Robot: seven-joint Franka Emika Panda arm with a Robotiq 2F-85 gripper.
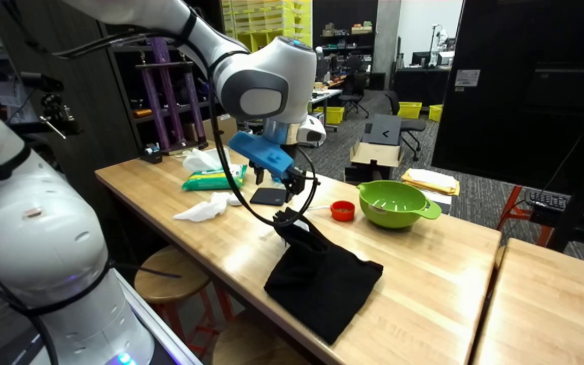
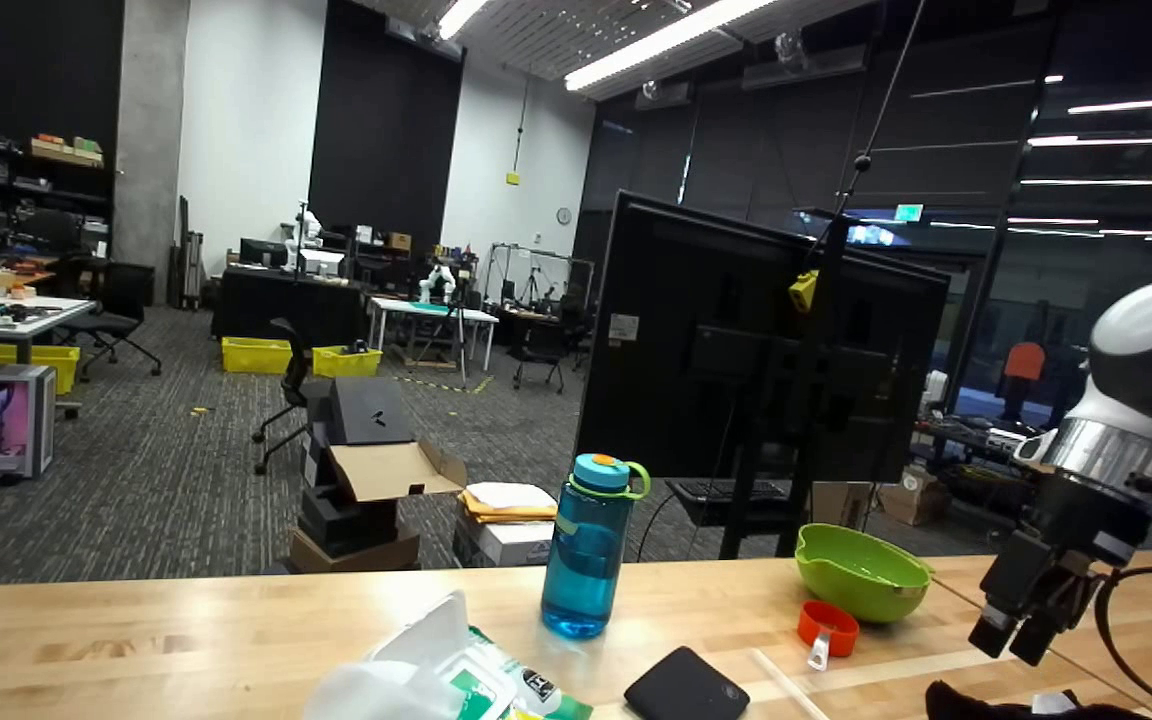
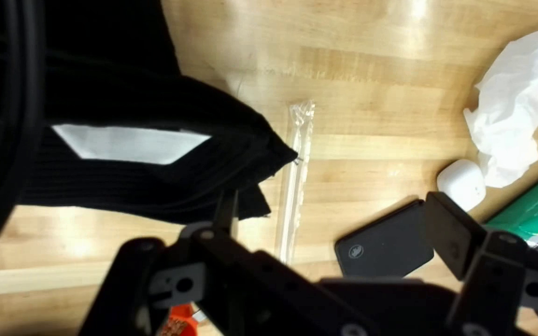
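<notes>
The gripper hangs over the wooden table with its fingers pointing down and its jaws standing wide apart. Reading the clock around it, I see a black cloth at five o'clock in an exterior view, one end bunched up to just below the fingertips and the rest spread flat. In both exterior views a small gap shows between fingertips and cloth. In the wrist view the cloth lies at ten o'clock, ribbed, with a white patch in its fold, and one pointed corner reaches over a clear plastic sleeve. A black cable crosses in front of the cloth there, toward nine o'clock. I also make out a black case at three o'clock, and a small white box and a crumpled tissue close together at two. In an exterior view, a red cup with brown bits inside stands at four o'clock, near a green bowl at three, while a green packet lies at nine. A blue bottle stands upright on the table, at nine o'clock from the gripper in an exterior view.
</notes>
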